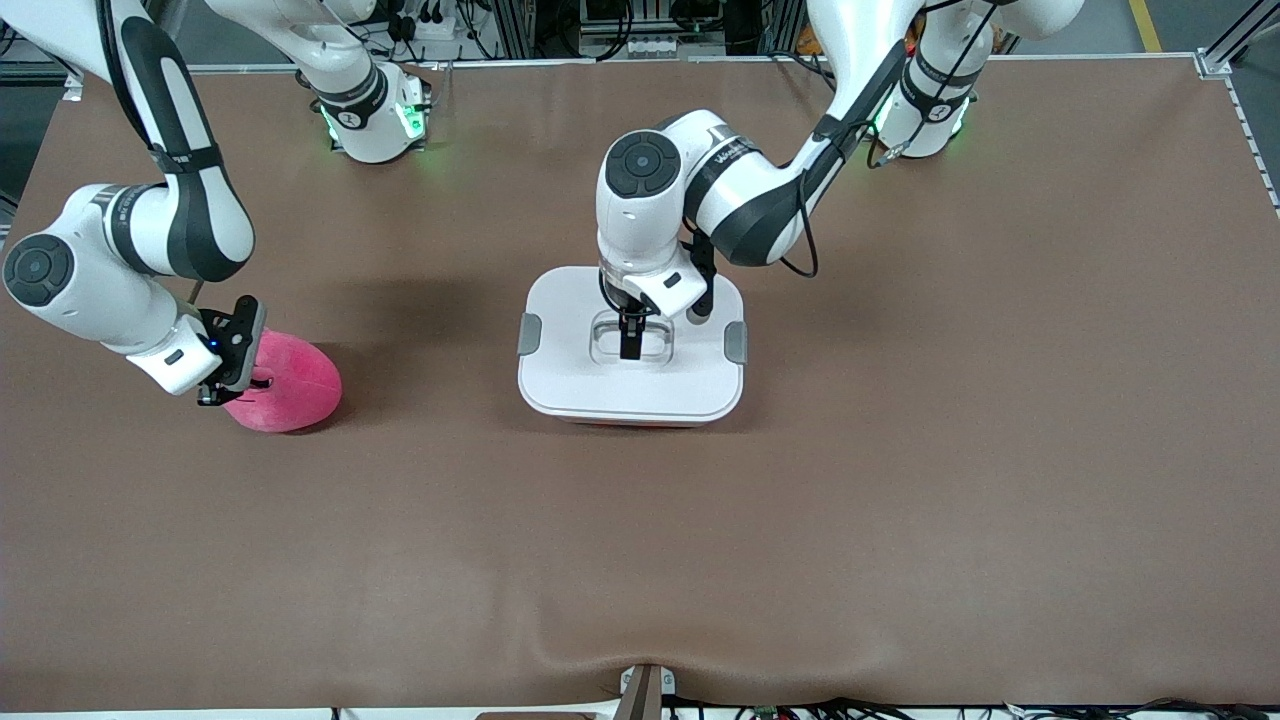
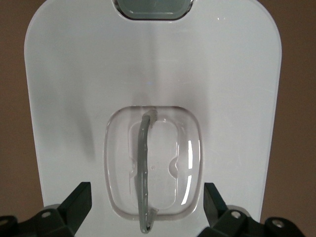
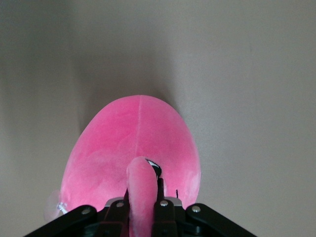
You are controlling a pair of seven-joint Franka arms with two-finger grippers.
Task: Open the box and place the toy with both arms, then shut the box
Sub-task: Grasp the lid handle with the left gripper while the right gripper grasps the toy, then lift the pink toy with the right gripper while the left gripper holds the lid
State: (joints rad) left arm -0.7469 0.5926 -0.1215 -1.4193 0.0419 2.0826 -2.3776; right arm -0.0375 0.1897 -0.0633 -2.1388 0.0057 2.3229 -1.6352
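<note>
R gripper (image 1: 225,385) pinched the toy (image 1: 290,385); L gripper (image 1: 631,335) spread over the box (image 1: 632,385) handle.

R arm bent low at its end of the table (image 1: 900,480), wrist pointed down, fingers clamped on a plush flap — the R wrist view showed that flap squeezed between the pads (image 3: 163,205), which the front view hid. Toy sat on the cloth, well apart from the box. Mid-table, L arm pointed straight down onto the closed white lid (image 1: 580,300); L wrist view showed fingers (image 2: 79,200) wide apart either side of the clear handle (image 2: 145,173) — nothing held.
</note>
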